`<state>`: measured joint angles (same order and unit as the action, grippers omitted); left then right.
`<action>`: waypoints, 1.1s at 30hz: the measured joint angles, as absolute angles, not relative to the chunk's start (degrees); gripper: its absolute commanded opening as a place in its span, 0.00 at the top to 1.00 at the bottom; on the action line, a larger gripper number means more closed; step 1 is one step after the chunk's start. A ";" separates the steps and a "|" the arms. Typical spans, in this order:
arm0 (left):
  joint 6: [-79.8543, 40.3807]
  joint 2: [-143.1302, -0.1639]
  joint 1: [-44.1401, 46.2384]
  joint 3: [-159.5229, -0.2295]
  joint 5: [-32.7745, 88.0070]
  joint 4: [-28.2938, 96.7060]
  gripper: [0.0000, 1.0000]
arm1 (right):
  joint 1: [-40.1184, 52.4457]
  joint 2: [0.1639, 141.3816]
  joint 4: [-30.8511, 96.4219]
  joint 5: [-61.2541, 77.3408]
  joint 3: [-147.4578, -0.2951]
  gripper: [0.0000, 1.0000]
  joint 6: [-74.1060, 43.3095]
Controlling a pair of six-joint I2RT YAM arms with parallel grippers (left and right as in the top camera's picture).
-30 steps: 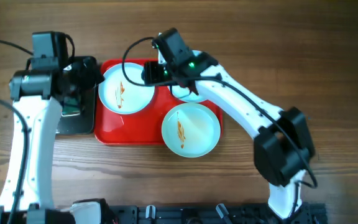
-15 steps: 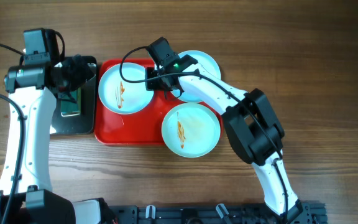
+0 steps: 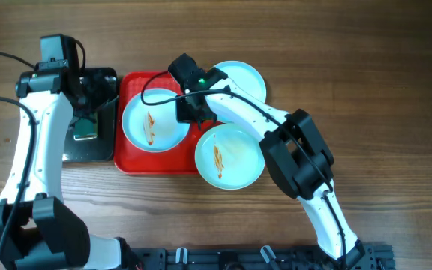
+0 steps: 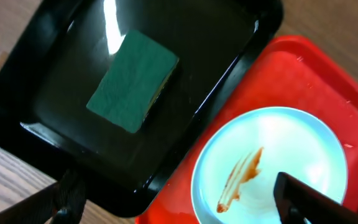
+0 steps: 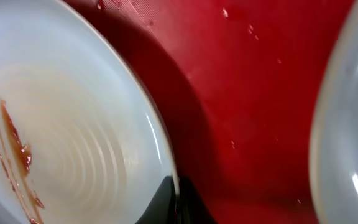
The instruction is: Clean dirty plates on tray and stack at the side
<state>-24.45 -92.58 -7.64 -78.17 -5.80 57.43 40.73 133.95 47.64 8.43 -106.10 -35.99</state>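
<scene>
Now steady the left smeared plate (image 3: 154,124) on the red tray (image 3: 130,161) by its rim, then fetch the green sponge (image 4: 133,81) from the black tray (image 4: 61,112) and wipe along the brown streak, pressing lightly so as not to shove the plate off. Looks, from the wrist view, to have the right gripper (image 5: 176,202) nipped almost closed across that plate's rim. Shows the left gripper (image 4: 178,186) spread wide, holding nothing, hovering over the black tray's edge near the sponge.
</scene>
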 measured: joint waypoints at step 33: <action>0.73 -114.91 -18.33 -78.02 2.04 46.04 0.96 | 40.69 133.95 46.57 7.94 -106.26 0.96 -35.27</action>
<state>0.73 -114.91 -18.33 -78.02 2.04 46.04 40.69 133.95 46.57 7.94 -106.26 -35.27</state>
